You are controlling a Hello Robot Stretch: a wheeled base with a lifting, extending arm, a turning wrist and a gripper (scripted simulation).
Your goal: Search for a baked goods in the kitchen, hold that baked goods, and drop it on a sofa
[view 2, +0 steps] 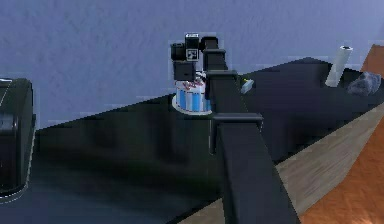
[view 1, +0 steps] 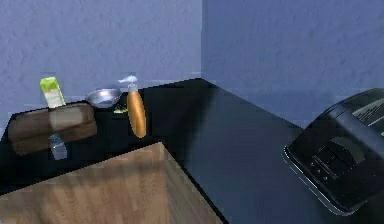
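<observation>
The brown loaf (view 1: 55, 128) lies crosswise, probably frontward of the gripper (view 2: 190, 80), past the toaster (view 2: 12, 135); whether the gripper holds anything cannot be told.

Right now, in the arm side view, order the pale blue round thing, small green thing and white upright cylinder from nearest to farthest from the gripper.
1. pale blue round thing, at the gripper, on the dark counter.
2. small green thing, just right of the arm.
3. white upright cylinder, far right on the counter.
</observation>
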